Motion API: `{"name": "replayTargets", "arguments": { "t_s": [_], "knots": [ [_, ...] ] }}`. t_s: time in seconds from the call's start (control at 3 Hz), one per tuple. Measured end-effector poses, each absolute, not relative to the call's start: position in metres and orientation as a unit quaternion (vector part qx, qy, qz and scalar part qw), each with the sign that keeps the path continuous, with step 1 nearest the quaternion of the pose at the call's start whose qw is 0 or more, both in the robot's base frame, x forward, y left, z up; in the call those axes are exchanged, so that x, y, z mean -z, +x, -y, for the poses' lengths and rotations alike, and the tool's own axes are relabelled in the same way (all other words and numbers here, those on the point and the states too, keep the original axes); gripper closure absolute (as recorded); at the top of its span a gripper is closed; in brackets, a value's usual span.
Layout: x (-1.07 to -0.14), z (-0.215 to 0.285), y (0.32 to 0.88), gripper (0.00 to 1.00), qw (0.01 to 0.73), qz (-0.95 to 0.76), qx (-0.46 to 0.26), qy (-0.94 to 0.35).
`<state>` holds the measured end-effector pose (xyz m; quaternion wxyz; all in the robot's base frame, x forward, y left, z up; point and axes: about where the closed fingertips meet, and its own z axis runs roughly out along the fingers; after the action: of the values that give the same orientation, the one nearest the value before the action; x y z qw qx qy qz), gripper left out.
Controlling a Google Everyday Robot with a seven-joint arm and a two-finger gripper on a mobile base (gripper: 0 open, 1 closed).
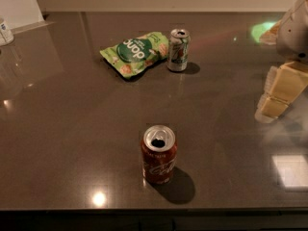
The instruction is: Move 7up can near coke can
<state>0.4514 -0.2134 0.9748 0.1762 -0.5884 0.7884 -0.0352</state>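
The 7up can (178, 50), silver-grey with green and white markings, stands upright at the back middle of the dark table (72, 129). It sits just right of a green snack bag. The coke can (159, 154), dark red with white script and an open silver top, stands upright near the front edge, well apart from the 7up can. My gripper (281, 94), pale cream, hangs at the right edge of the view above the table. It is to the right of both cans and touches neither.
A green snack bag (136, 53) lies flat next to the 7up can on its left. A small white container (5, 31) stands at the far left edge. The table's front edge runs along the bottom of the view.
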Motion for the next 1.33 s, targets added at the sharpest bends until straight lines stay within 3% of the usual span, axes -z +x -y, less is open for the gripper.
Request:
{"name": "replayTargets", "arguments": {
  "t_s": [1.33],
  "knots": [
    [-0.947,0.185,0.61,0.0,0.306,-0.806,-0.02,-0.506]
  ]
}}
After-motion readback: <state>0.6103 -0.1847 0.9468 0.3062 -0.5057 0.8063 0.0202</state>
